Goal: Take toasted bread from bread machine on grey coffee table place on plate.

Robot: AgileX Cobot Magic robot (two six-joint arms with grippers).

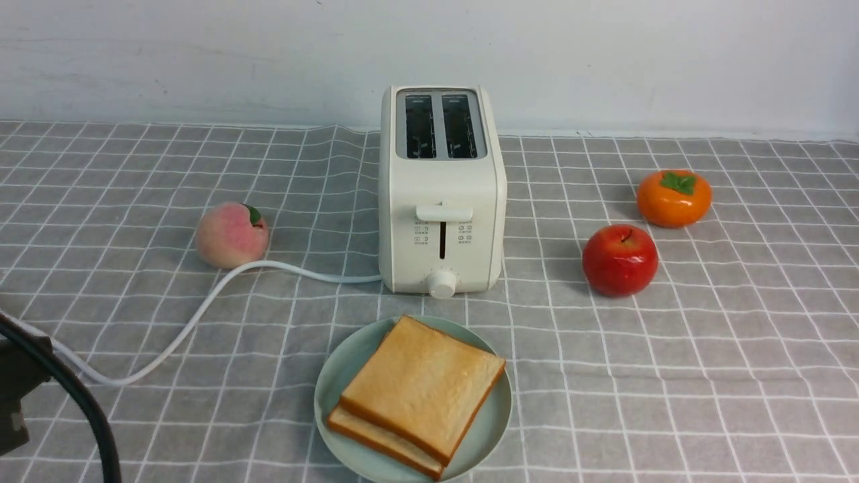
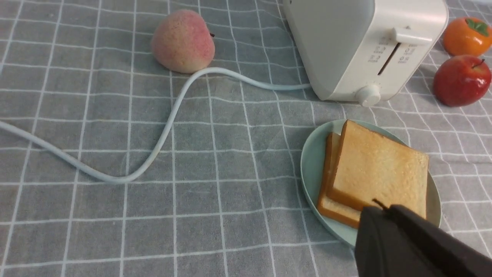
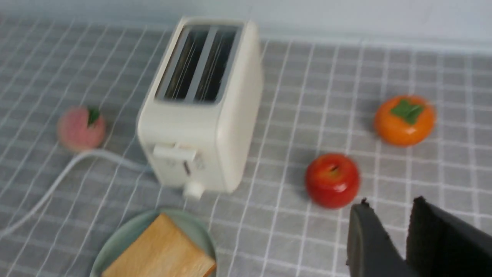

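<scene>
Left gripper (image 2: 384, 211): fingers together. Front view, lower centre: two square golden-tan toast slices (image 1: 423, 389), stacked askew on a round pale-green plate (image 1: 493, 419). Upper centre: boxy cream-white toaster (image 1: 443, 188), both slots empty. Right gripper (image 3: 388, 207): fingers apart, nothing between them.

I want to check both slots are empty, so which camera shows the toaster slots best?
The front view: both slots face the camera, sharp and unblocked, with no bread standing out. The right wrist view shows them too, but blurred. The left wrist view cuts off the toaster's top, so no slots appear.
</scene>
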